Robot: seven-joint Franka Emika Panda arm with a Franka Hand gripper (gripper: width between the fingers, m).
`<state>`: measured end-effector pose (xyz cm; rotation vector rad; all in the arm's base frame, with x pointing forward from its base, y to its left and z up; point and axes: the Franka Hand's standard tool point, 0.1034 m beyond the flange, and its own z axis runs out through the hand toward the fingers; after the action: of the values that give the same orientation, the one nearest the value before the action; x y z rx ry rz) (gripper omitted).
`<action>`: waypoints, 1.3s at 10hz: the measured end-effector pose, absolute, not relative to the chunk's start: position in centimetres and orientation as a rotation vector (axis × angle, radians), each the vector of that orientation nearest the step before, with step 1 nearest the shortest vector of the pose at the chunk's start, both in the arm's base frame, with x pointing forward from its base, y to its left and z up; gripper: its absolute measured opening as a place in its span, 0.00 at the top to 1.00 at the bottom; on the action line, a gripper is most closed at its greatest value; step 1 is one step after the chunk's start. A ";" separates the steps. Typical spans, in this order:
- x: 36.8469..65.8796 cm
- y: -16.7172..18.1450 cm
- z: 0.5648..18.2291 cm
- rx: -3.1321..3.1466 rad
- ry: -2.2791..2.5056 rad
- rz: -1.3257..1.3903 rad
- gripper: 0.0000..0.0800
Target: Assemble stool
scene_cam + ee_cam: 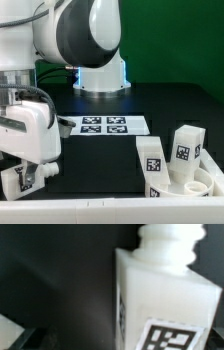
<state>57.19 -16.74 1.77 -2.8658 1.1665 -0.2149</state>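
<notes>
My gripper (30,176) is low at the exterior view's left, near the table's front edge, shut on a white stool leg (20,181) with a black-and-white tag. In the wrist view this leg (165,291) fills the frame close up, showing its knobbed screw end (170,240) and its tag (176,337). My fingers are mostly hidden there. At the exterior view's right lies the round white seat (200,186), with two tagged legs (153,160) (185,146) standing at it.
The marker board (103,125) lies flat in the middle of the black table. The white robot base (100,75) stands behind it. A white rim (110,212) runs along the table's front edge.
</notes>
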 end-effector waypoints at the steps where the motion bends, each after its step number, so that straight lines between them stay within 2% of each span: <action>1: 57.3 -16.7 1.7 -2.877 1.159 -0.234 0.19; 2: 57.3 -16.7 1.7 -2.878 1.159 -0.234 0.19; 4: 57.3 -16.8 1.7 -2.878 1.161 -0.234 0.50; 5: 57.3 -16.8 1.7 -2.882 1.153 -0.234 0.50; 6: 57.3 -16.8 1.7 -2.896 1.122 -0.234 0.60; 9: 55.2 -14.2 4.3 -3.015 0.712 -0.251 0.60; 10: 55.0 -14.9 4.9 -3.037 0.715 -0.316 0.60; 13: 54.9 -15.2 4.7 -3.141 0.377 -0.302 0.60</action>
<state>54.88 -15.18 4.73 -3.1407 0.3766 -0.3017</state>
